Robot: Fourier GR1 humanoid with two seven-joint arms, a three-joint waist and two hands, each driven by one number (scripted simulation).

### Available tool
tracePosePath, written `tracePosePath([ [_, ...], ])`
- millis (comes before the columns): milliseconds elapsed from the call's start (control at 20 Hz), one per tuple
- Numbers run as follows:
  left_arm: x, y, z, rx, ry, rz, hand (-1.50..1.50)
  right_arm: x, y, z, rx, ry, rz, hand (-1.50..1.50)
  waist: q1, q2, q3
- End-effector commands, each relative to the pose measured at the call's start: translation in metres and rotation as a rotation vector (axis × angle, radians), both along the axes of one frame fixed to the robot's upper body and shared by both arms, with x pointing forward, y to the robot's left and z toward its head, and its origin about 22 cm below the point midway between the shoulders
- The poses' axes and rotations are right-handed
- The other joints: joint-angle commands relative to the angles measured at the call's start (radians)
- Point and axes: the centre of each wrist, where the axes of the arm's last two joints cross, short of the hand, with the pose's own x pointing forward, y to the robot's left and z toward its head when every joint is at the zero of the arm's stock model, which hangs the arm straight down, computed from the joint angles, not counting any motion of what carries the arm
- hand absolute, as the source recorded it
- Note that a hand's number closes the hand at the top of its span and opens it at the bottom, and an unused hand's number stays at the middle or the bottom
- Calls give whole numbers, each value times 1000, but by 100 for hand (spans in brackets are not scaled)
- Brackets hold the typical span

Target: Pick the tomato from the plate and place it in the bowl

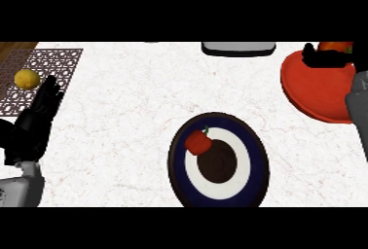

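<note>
The right hand (327,57), curled round the tomato (335,46), hovers over the red bowl's (316,90) far rim for release, well beyond the plate (218,160); the left hand (34,124) rests spread.

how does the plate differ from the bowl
The plate is dark blue with a white ring and dark centre; the bowl is plain red. The plate lies almost whole in view mid-counter; the bowl sits at the right edge, partly hidden by the forearm. The plate carries a red vegetable; at the bowl's far rim the right hand curls round a red-orange thing. Both are round.
</note>
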Motion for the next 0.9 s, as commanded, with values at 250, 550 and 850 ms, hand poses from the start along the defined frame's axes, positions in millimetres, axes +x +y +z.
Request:
tracePosePath([
  [250, 7, 3, 13, 7, -15, -13, 0, 28, -68, -48, 25, 1, -15, 150, 16, 5, 1],
  [550, 13, -12, -8, -12, -17, -13, 0, 32, -109, -58, 36, -3, -15, 150, 28, 15, 1],
  [850, 6, -15, 5, 7, -28, -42, 0, 22, -136, -75, 136, 327, -148, -150, 54, 20, 3],
])
